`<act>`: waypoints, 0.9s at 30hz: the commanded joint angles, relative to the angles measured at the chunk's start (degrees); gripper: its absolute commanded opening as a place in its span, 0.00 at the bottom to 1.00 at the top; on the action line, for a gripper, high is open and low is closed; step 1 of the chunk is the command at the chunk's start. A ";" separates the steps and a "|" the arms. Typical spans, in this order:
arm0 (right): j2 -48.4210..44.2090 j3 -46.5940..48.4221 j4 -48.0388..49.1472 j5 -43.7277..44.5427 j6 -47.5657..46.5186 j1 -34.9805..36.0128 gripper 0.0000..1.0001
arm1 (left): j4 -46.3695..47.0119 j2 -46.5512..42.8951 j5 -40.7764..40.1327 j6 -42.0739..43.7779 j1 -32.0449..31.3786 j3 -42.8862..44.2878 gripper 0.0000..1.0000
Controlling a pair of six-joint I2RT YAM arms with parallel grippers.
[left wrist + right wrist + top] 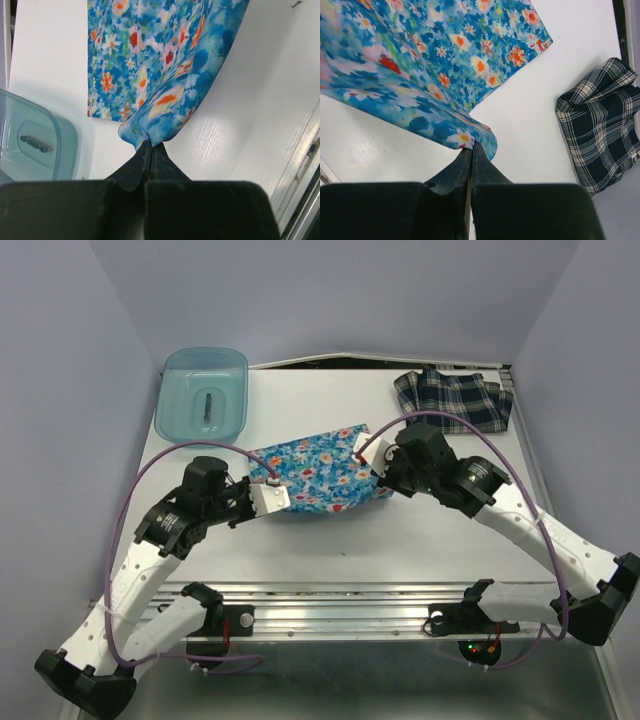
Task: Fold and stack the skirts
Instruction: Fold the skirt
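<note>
Bin [228,375], translucent teal plastic, sits at the far left corner of the white table [330,540]; it is a rounded rectangle with a raised rim, and on its floor lies one small dark oblong piece [207,406], too small to identify. Nothing of cloth is in it. The left gripper [148,145] has its black, tapering jaws pressed together on a bunched corner of the floral skirt [320,470], at the near left end of that cloth, so the fabric gathers to a tight point at the tips and fans out beyond them. The right gripper [471,146] is likewise clamped, its jaws meeting on a folded edge at the skirt's near right end. This skirt lies in the middle of the table between the two arms, its far part flat on the surface and its near edge curving softly from pinch to pinch. It is thin, smooth cloth, bright blue and printed with white, red and yellow flowers. The plaid skirt [455,398], dark navy crossed with white, lies loosely rumpled at the far right corner of the table, well apart from both grippers and from the floral one. The tabletop is matte white with a faint grain.
</note>
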 commanded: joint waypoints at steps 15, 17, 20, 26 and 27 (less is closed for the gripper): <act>-3.57 11.07 -7.38 2.32 -4.89 -0.11 0.01 | -10.77 -4.86 1.75 6.20 0.24 4.84 0.00; -2.51 9.15 -2.82 5.73 -6.13 -0.11 0.01 | -9.45 -2.83 0.26 2.79 0.24 4.40 0.00; 1.79 7.91 0.89 9.34 -8.50 -0.63 0.01 | -5.85 1.74 -0.63 -1.79 0.24 4.39 0.00; 9.61 9.39 9.07 5.95 -13.25 -8.52 0.01 | -1.11 7.19 -1.42 -7.07 0.33 4.22 0.00; 10.67 10.27 9.07 5.06 -13.52 -9.33 0.01 | -0.23 7.54 -2.29 -7.34 0.42 3.61 0.00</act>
